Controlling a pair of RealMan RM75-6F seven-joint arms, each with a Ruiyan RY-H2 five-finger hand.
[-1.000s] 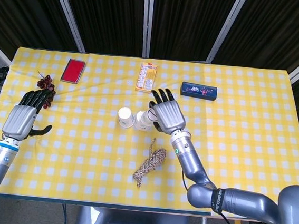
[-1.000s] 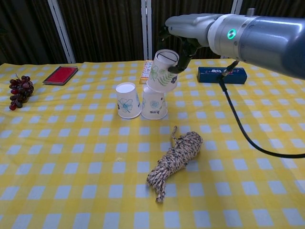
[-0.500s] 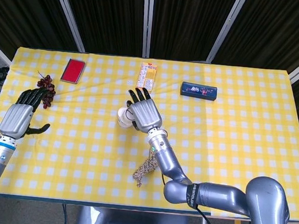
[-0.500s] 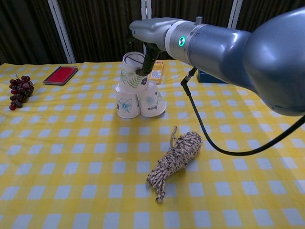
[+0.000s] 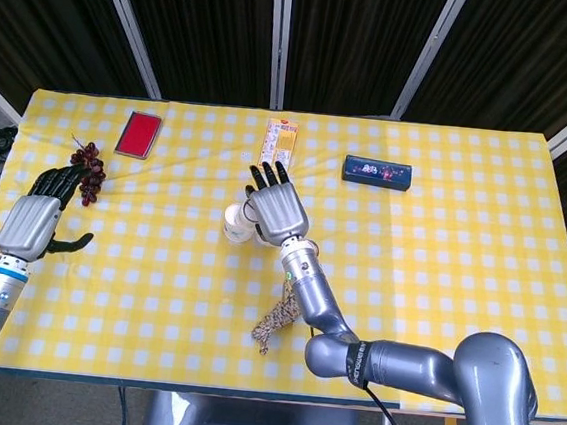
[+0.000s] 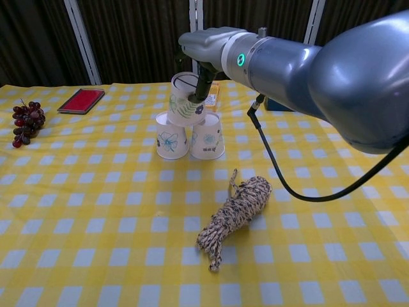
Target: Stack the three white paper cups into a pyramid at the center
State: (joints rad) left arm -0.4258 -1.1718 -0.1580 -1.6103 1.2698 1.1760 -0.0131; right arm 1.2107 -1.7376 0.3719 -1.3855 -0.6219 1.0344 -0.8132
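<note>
My right robot hand (image 6: 203,64) pinched the tilted top cup (image 6: 184,98) just above the seam between the two base cups (image 6: 190,135), upper centre.

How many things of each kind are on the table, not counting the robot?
Paper cups: 3, two standing upside down, left and right, and one on top, held by the right hand
Bunch of grapes: 1
Red case: 1
Orange box: 1
Dark blue box: 1
Bundle of rope: 1
Total: 8
</note>
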